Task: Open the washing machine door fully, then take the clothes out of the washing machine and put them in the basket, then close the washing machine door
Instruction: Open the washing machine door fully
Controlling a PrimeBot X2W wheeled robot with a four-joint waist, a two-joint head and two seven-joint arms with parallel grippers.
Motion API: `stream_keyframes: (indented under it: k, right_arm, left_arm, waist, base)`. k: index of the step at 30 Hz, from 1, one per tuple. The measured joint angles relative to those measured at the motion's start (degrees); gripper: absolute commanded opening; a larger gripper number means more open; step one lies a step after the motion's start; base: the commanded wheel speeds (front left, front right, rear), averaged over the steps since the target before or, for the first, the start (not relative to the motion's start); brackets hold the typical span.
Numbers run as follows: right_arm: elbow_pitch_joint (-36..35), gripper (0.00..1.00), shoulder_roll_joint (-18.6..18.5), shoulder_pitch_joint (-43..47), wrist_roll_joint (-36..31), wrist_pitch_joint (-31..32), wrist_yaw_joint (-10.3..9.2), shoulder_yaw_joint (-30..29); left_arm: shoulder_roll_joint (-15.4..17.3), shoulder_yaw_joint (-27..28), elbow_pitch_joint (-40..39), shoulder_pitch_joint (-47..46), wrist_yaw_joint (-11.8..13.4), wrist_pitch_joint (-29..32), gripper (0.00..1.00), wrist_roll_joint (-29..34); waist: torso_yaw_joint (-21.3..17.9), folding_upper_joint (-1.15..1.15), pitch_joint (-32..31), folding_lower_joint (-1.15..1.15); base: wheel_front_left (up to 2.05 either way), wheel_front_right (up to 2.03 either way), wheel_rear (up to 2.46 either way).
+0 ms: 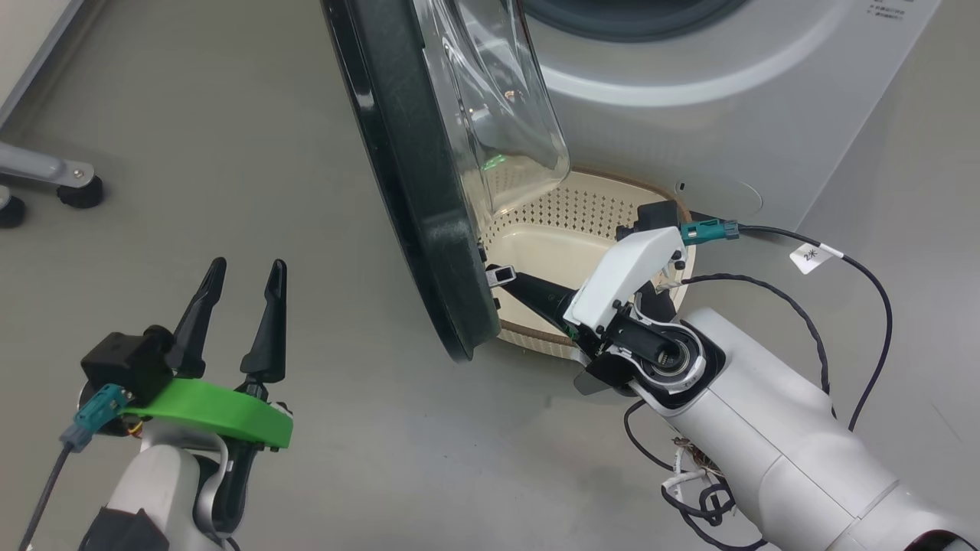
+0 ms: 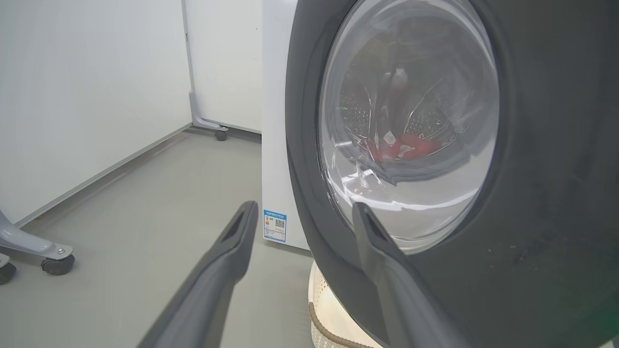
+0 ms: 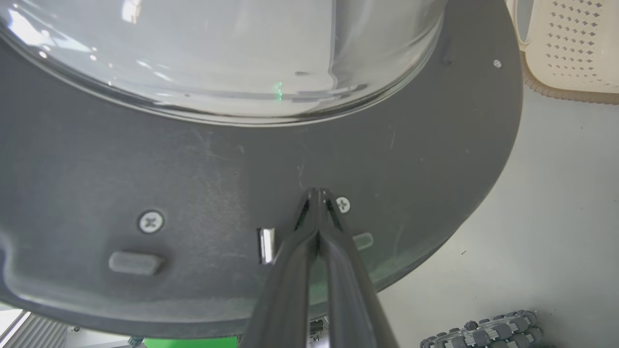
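Nearest, lower left: left fingers (image 1: pixel 268 321), spread wide, holding nothing, over bare floor (image 1: pixel 230 153). Lower right: right fingers (image 1: pixel 536 291), pressed together, tips against inner face of the washing machine door (image 1: pixel 413 191), just beside a screw (image 3: pixel 343 204) and a metal latch (image 3: pixel 266 244). Door swung out, edge-on between both arms, glass bowl (image 1: pixel 498 99) bulging toward the machine. Behind door, on floor: the basket (image 1: pixel 582 207), close before the washing machine (image 1: pixel 689 130). Blue label sticker (image 2: pixel 274 225) low on machine's side. Farthest, through door glass: the clothes (image 2: pixel 411 147), red, low in drum (image 2: pixel 430 121).
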Motion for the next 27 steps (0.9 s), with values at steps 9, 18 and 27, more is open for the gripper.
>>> stream_keyframes:
  k: [9, 18, 27]
  right_arm:
    - [0.1, 0.0, 0.3, 1.1, 0.2, -3.6, 0.01, 1.8]
    - [0.3, 0.0, 0.4, 2.1, 0.2, -7.2, 0.01, 1.8]
    - [-1.1, 0.0, 0.5, 3.3, 0.0, -12.1, 0.01, -1.5]
  left_arm:
    - [0.5, 1.6, -0.1, 1.6, 0.0, 0.0, 1.0, 0.0]
    - [1.1, 2.2, -1.2, 2.2, 0.0, 0.0, 1.0, 0.0]
    - [1.2, 2.4, -1.2, 2.3, 0.0, 0.0, 1.0, 0.5]
  waist:
    - [-0.7, 0.0, -1.5, 0.0]
    - [-4.2, 0.0, -2.1, 0.0]
    - [-7.2, 0.0, -3.2, 0.0]
  base:
    - [0.0, 0.0, 0.0]
    - [0.0, 0.0, 0.0]
    - [0.0, 0.0, 0.0]
